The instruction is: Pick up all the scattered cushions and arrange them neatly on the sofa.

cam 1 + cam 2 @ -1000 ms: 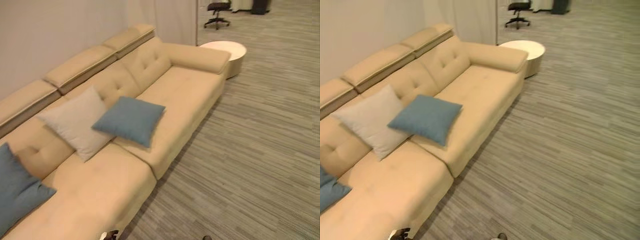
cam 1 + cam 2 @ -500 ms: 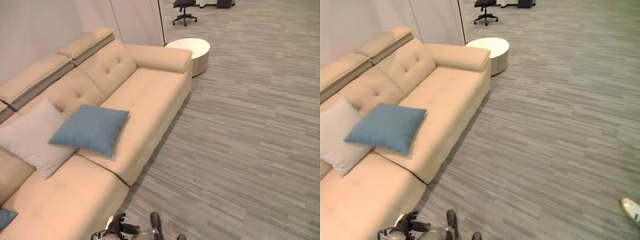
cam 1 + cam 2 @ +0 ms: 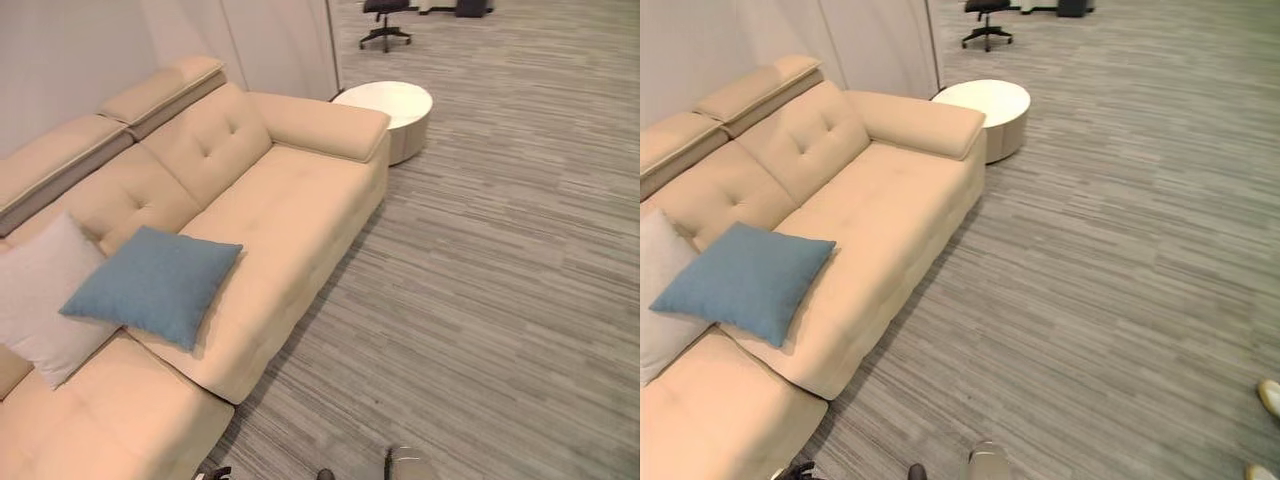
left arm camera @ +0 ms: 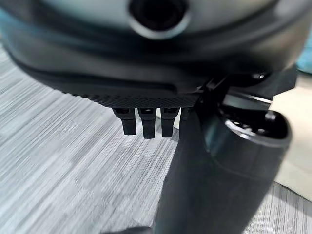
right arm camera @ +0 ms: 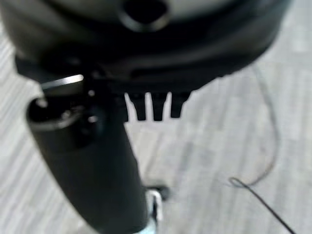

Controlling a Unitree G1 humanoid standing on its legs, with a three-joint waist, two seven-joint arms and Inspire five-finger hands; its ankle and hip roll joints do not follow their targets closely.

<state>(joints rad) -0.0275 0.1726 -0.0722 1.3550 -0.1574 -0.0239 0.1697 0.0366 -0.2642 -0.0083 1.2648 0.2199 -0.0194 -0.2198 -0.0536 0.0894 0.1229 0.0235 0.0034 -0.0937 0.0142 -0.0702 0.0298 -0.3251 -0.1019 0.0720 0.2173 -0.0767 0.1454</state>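
Sofa: a long beige sofa runs from the lower left of the left eye view to its upper middle, backed by a pale wall.
Cushions: a blue cushion lies on the seat left of centre, overlapping a light grey cushion that leans on the backrest at the left edge.
Floor: striped grey flooring fills the right half, with no cushion visible on it.
Left hand: the left hand hangs over the floor, fingers straight and relaxed, holding nothing.
Right hand: the right hand likewise hangs with fingers straight and apart, empty.
Surroundings: a round white table sits just beside the sofa's far arm; an office chair stands at the upper edge; a person's shoes show at the lower right of the right eye view.
Step in hand: apparently searching for stray cushions.
Doing it well: the robot should probably scan the whole floor before reaching, then straighten the two overlapping cushions against the backrest.
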